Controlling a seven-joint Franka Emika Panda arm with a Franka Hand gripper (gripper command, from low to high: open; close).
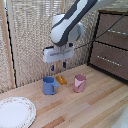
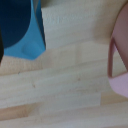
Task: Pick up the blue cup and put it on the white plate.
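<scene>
In the exterior view the gripper (image 1: 58, 65) hung released above the blue cup (image 1: 49, 85), which stood apart from the white plate (image 1: 16, 112), toward the pink cup (image 1: 79, 82). In the wrist view blue cup (image 2: 20, 27) and pink cup (image 2: 120, 55) flanked bare wood; descending squarely over the blue rim seemed wise.

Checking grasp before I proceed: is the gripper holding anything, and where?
Nothing is held. The gripper hangs open above the blue cup, clear of it.
</scene>
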